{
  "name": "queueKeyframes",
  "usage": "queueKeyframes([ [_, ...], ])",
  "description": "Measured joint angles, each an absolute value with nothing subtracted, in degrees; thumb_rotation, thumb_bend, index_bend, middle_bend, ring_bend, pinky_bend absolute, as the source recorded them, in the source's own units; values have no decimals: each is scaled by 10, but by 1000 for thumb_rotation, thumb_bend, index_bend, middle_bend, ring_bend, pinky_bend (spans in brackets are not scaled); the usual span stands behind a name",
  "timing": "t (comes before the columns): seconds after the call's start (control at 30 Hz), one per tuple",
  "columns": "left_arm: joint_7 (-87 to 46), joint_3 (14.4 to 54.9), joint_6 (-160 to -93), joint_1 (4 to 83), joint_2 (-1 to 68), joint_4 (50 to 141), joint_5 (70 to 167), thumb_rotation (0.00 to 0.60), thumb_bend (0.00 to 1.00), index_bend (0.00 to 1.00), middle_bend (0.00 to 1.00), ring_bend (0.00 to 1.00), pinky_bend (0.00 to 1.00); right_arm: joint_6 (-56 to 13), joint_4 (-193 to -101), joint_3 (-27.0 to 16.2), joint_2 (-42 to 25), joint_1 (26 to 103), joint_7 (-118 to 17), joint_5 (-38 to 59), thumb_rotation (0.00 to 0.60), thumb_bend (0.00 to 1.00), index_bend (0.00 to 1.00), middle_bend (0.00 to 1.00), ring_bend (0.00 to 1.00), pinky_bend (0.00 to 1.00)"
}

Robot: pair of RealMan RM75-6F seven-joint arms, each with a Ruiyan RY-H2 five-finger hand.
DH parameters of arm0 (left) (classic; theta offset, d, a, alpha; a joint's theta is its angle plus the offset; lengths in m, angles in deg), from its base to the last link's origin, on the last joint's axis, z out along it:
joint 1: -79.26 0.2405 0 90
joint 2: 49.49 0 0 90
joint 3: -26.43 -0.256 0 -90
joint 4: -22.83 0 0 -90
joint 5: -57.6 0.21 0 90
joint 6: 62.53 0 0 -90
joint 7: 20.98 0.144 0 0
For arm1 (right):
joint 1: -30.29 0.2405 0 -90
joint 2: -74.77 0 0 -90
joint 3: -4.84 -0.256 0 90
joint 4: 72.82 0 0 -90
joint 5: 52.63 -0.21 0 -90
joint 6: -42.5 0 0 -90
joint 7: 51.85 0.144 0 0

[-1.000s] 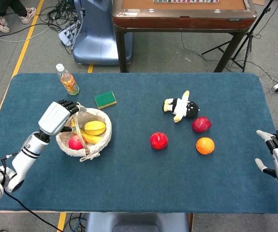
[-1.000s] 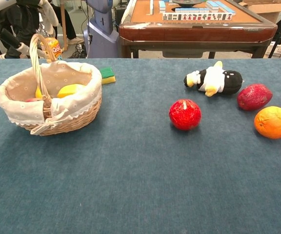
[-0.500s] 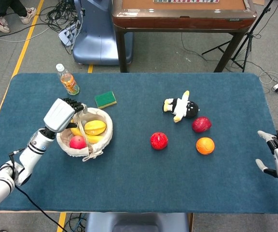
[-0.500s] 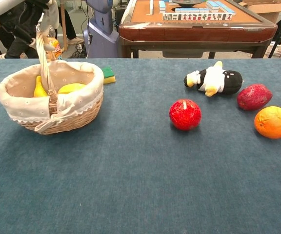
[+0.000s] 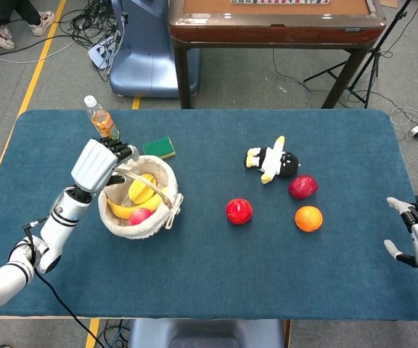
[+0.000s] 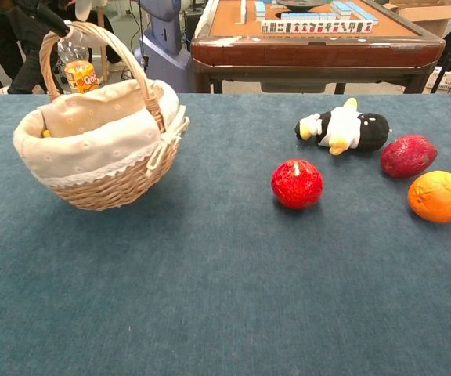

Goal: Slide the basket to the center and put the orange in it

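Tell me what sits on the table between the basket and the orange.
In the head view, one red fruit lies between the basket and the orange; the rest is bare cloth.

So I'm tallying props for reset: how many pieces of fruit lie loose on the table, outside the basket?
3, all right of the basket: the red fruit nearest it, the dark red fruit beside the penguin toy, and the orange in front of that.
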State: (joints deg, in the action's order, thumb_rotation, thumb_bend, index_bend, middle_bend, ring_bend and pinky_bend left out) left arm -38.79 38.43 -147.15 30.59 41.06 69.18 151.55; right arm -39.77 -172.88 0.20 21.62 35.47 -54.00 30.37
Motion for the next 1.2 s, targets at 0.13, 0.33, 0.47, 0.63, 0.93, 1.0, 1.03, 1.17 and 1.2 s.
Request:
queueKeyframes([
  [0.13,-364,397,-1471,290,419,710,1507,600,111,694,682,680,755,-402,-1728,3,217,352,-538,306,600,214,190,261,191,263],
  [0.33,-337,410,-1466,269,440,720,1497,600,112,689,682,677,755,-410,-1724,6,218,345,-531,307,600,214,190,262,196,264],
  [0.47,-321,412,-1455,255,455,719,1492,600,112,685,682,676,755,-414,-1720,8,218,341,-524,308,600,214,190,263,196,264],
  [0.63,-303,413,-1449,244,467,720,1490,600,111,683,682,676,755,-420,-1715,10,219,335,-517,309,600,214,190,263,196,264],
  [0.93,-247,411,-1432,221,493,721,1489,600,112,672,675,673,755,-427,-1704,13,218,325,-504,310,600,214,190,264,196,264],
  [1.0,-242,413,-1424,215,502,720,1485,600,112,670,675,673,755,-429,-1703,14,218,323,-502,310,600,214,190,264,196,264],
  [1.03,-241,413,-1419,211,506,720,1482,600,112,668,674,673,755,-430,-1702,14,218,322,-501,309,600,214,190,264,196,264],
  [1.17,-241,415,-1410,201,518,715,1479,600,112,665,672,673,755,-434,-1699,15,219,317,-496,308,600,214,190,264,196,264],
  [1.2,-241,415,-1409,199,521,714,1478,600,111,665,672,673,755,-434,-1698,15,220,317,-495,308,600,214,190,264,196,264],
])
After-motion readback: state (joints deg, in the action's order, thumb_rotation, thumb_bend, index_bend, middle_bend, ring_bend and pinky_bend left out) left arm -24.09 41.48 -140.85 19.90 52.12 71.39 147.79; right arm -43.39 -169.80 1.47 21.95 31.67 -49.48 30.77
